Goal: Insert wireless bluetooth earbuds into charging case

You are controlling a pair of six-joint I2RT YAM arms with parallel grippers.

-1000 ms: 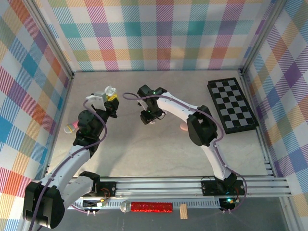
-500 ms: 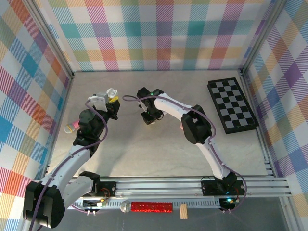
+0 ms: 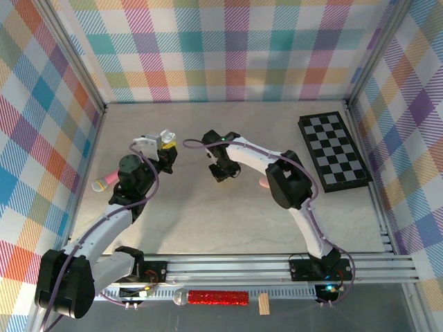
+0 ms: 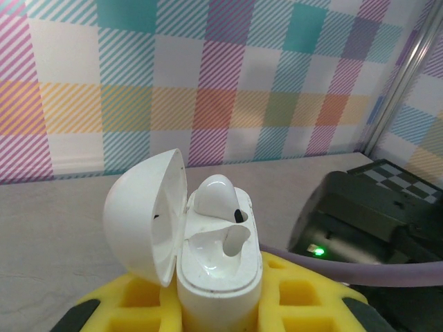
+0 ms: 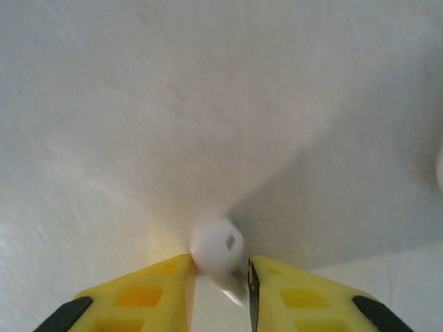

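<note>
A glossy white pebble-shaped plastic charging case (image 4: 220, 277) and a small white plastic earbud (image 5: 217, 247) are gleaming between yellow gripper fingers (image 5: 138, 297); pastel rainbow plaid wall panels (image 3: 228, 48) are glowing behind a pale grey tabletop (image 3: 208, 207), a black-and-grey checkered board (image 3: 334, 151) and a red glittery cylinder (image 3: 218, 297).

The white earbud (image 5: 216, 247) has a blurred stem; the charging case (image 4: 220, 277) is cut off below.

We see the white charging case (image 4: 220, 277) open, one earbud (image 4: 216, 195) seated; a second earbud (image 5: 217, 247) rests on the worktop (image 5: 208, 104).
</note>
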